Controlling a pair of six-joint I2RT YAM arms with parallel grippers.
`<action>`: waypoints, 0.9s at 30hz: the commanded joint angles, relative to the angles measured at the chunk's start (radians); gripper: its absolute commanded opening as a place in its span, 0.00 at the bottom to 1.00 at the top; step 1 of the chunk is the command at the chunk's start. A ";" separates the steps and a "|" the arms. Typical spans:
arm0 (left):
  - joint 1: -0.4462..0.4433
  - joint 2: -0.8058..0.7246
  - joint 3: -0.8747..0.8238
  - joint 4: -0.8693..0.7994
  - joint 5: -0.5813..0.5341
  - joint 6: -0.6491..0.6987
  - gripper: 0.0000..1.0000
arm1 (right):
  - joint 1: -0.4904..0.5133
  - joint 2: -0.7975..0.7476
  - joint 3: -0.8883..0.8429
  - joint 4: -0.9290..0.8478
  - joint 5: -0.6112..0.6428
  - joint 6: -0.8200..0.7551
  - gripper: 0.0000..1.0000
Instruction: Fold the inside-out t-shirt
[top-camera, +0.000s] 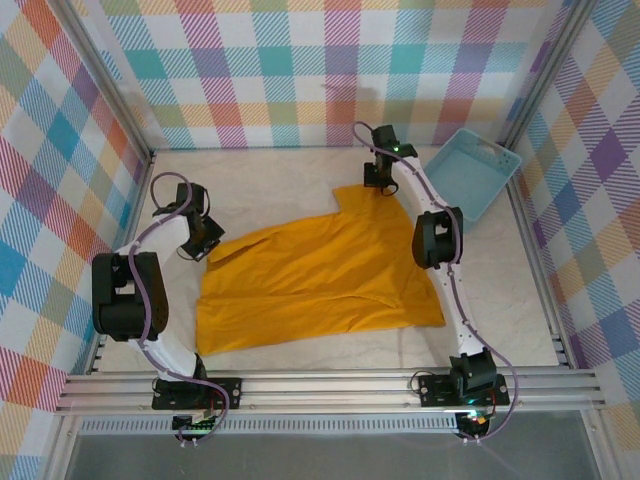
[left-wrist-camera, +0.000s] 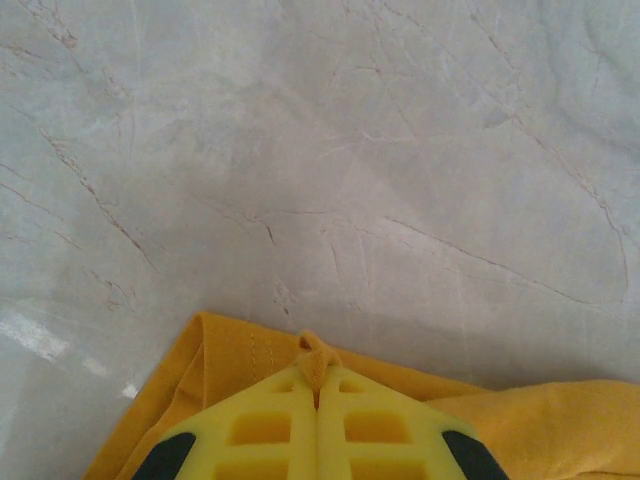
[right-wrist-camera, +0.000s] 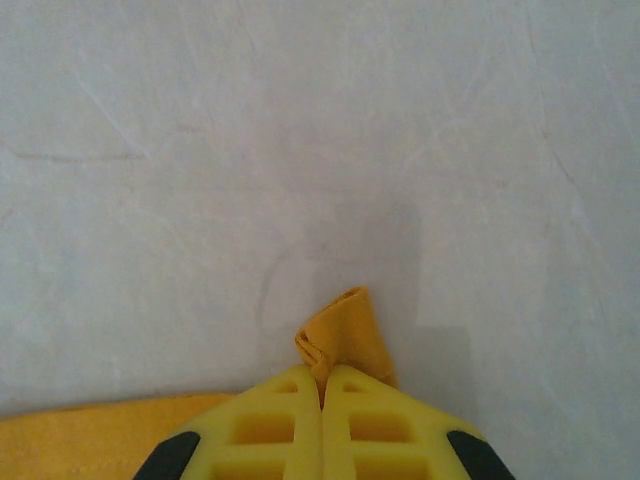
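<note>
From above, find the inside-out t-shirt (top-camera: 320, 285) spread mid-table (top-camera: 280, 170), left gripper (top-camera: 203, 240) on its corner toward the left edge, right gripper (top-camera: 378, 180) on its far corner. Via left wrist, see fingers (left-wrist-camera: 270, 425) pinched on hem; via right wrist, likewise on a fabric nub. Lift both evenly, keeping cloth taut.

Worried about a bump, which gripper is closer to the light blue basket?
Right. The right gripper, shut on the t-shirt, is just left of the basket; the left gripper holds the t-shirt's opposite side.

basket (top-camera: 475, 172) far right, t-shirt (top-camera: 310, 275) centre, left hand (top-camera: 206, 246) on its left corner, right hand (top-camera: 378, 181) on far corner
</note>
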 joint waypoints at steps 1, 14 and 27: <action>-0.002 -0.042 0.004 -0.013 -0.011 0.007 0.00 | -0.002 -0.112 -0.032 -0.016 0.001 0.000 0.00; 0.088 -0.086 0.064 0.032 0.022 0.050 0.00 | -0.003 -0.334 -0.111 0.019 0.039 -0.023 0.00; 0.091 -0.175 -0.025 0.066 -0.016 0.046 0.00 | -0.003 -0.676 -0.582 0.172 0.069 0.012 0.00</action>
